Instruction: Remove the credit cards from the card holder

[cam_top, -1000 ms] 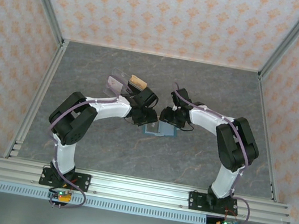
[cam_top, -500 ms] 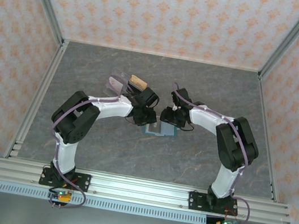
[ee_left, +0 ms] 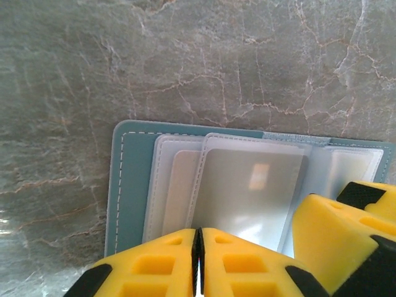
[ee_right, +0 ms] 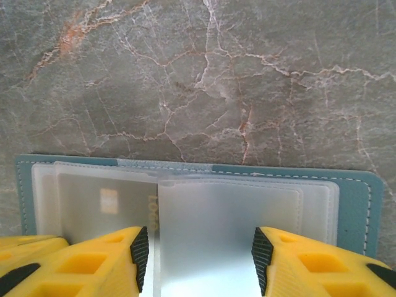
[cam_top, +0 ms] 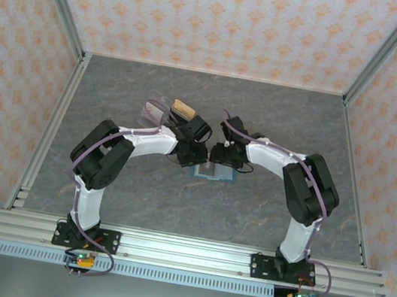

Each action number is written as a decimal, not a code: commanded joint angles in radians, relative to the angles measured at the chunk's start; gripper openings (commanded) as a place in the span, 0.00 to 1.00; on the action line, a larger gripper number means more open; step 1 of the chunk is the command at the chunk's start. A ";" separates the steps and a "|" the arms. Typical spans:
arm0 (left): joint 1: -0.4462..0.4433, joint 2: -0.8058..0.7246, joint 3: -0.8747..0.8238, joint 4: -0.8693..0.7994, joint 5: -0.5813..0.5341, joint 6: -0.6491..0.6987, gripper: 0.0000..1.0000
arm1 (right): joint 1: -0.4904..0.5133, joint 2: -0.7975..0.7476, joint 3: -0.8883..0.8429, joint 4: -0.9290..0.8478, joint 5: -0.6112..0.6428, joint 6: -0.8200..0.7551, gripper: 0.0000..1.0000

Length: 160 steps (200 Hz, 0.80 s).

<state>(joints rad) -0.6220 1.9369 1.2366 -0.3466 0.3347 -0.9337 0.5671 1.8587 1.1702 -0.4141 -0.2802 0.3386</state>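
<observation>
Our left gripper (ee_left: 198,241) sits clenched over the open teal-blue square folding card holder (ee_left: 130,185); our right gripper (ee_right: 201,253) is spread above it.

The card holder (ee_right: 356,204) lies open and flat on the grey marbled table (ee_right: 185,74), its teal border showing at the left, far and right edges. Frosted plastic sleeves (ee_right: 210,216) overlap across its inside. A pale card (ee_right: 93,204) sits in the left sleeve. The right gripper (ee_right: 201,253) is over the far part, with its yellow fingers (ee_right: 93,260) spread apart over the sleeves.
</observation>
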 commanded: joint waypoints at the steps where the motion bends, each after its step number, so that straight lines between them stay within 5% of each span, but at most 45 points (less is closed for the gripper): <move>1: -0.013 0.038 0.014 -0.042 0.009 0.017 0.11 | 0.018 0.052 0.014 -0.085 0.053 -0.014 0.51; 160: -0.012 -0.021 0.026 -0.141 -0.061 0.030 0.21 | 0.037 0.163 0.097 -0.189 0.167 -0.023 0.45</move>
<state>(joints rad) -0.6254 1.9381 1.2499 -0.3668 0.3298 -0.9298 0.6064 1.9427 1.2938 -0.5442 -0.1551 0.3206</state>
